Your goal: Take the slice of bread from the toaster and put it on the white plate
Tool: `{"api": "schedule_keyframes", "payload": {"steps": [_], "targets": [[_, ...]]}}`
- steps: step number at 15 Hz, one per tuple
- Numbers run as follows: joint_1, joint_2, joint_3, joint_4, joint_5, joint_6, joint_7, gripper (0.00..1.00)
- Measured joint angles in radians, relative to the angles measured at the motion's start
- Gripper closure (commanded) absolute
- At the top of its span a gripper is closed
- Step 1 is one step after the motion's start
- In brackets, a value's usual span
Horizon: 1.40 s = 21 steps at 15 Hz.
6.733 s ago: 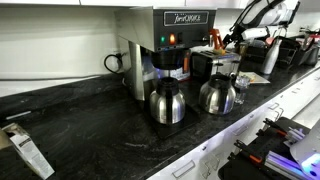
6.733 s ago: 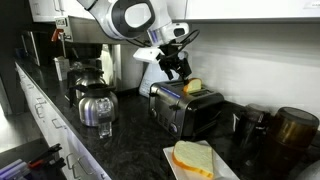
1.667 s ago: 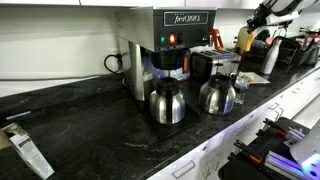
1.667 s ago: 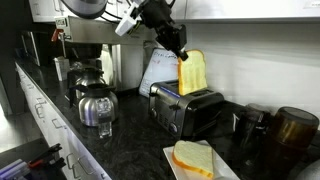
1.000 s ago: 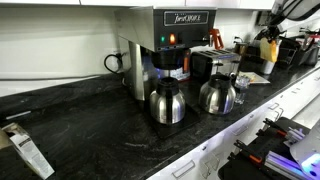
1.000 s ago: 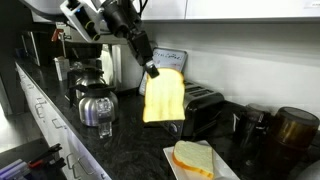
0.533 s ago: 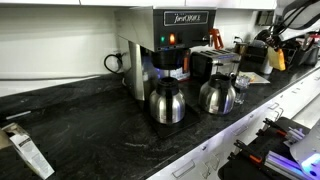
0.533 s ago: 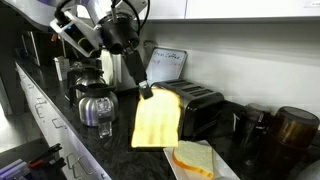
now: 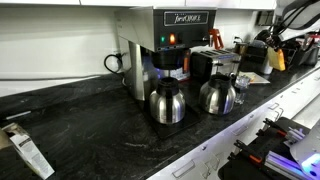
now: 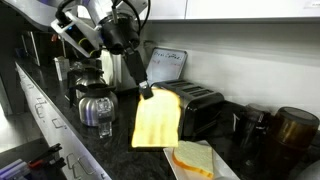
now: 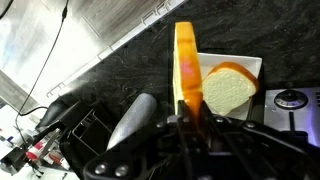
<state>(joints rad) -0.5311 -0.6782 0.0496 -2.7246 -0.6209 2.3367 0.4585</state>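
Observation:
My gripper (image 10: 147, 91) is shut on the top edge of the slice of bread (image 10: 157, 120), a flat yellow-orange slice hanging upright in the air. It hangs in front of the dark toaster (image 10: 197, 106) and just left of and above the white plate (image 10: 224, 170). Another pale slice (image 10: 195, 158) lies on that plate. In the wrist view the held slice (image 11: 183, 62) shows edge-on between the gripper's (image 11: 185, 118) fingers, with the plate (image 11: 250, 65) and its slice (image 11: 228, 88) beyond. In an exterior view the held slice (image 9: 276, 58) is far right, past the toaster (image 9: 208, 65).
Two steel carafes (image 9: 167, 103) (image 9: 217, 95) stand before the coffee brewer (image 9: 165, 45) on the black counter (image 9: 80, 125). Dark round containers (image 10: 290, 132) stand right of the toaster. A glass (image 10: 105, 128) sits near the carafes. A wall runs close behind.
Over the last second the gripper carried the slice down and away from the toaster, toward the plate's left side. In the last half second nothing visibly moved.

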Motion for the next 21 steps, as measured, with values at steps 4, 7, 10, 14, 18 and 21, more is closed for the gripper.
{"api": "schedule_keyframes", "payload": {"steps": [4, 7, 10, 14, 18, 21], "targets": [[0.0, 0.003, -0.008, 0.001, -0.04, 0.003, 0.004, 0.97], [-0.002, 0.027, -0.029, 0.013, -0.151, 0.017, 0.014, 0.97], [0.002, 0.083, -0.039, 0.034, -0.288, 0.035, 0.054, 0.97], [0.028, 0.201, -0.048, 0.084, -0.509, 0.054, 0.176, 0.97], [0.104, 0.336, -0.098, 0.148, -0.702, 0.052, 0.311, 0.97], [0.166, 0.426, -0.143, 0.184, -0.78, 0.049, 0.386, 0.97]]}}
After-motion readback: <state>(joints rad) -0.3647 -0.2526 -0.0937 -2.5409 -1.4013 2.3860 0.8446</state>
